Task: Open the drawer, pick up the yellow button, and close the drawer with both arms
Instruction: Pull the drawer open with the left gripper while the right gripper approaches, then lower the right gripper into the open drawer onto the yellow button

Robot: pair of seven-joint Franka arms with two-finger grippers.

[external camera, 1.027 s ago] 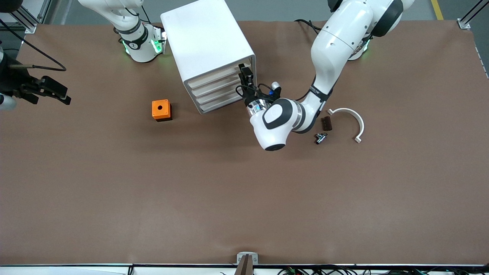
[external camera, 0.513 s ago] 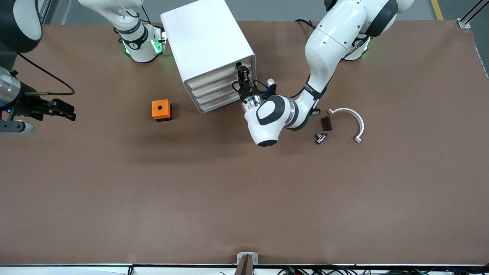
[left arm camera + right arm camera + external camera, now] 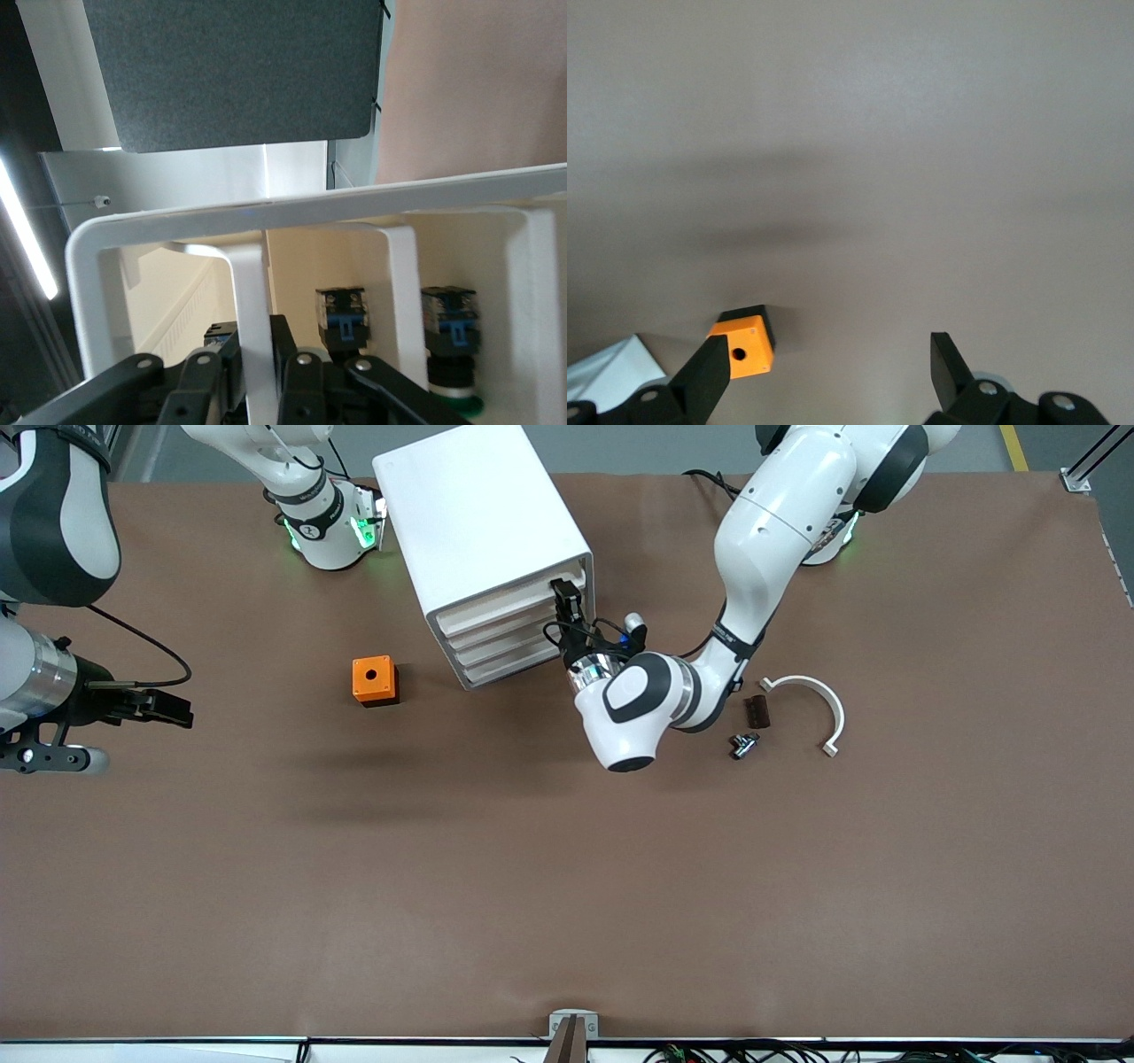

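Observation:
The drawer point(image 3: 507, 603) is the uppermost of four in the white cabinet point(image 3: 478, 522). My left gripper point(image 3: 567, 600) is at that drawer's front, at the end toward the left arm. In the left wrist view the left gripper point(image 3: 257, 372) is shut on a white upright bar point(image 3: 251, 301) of the drawer front. Inside stand two black parts with blue clips point(image 3: 341, 315); one has a green cap point(image 3: 459, 404). The button is hidden. My right gripper point(image 3: 182, 711) hangs open over bare table toward the right arm's end. The right wrist view shows the right gripper point(image 3: 824, 372) holding nothing.
An orange cube with a round hole point(image 3: 374, 680) point(image 3: 744, 345) sits on the table between the cabinet and the right gripper. Near the left arm's elbow lie a white curved bracket point(image 3: 811, 700), a dark brown part point(image 3: 756, 710) and a small black-and-metal part point(image 3: 742, 744).
The left gripper has shut on the drawer front's bar, its wrist shifting slightly. The right arm has swung its open gripper lower in the front view, toward the orange cube.

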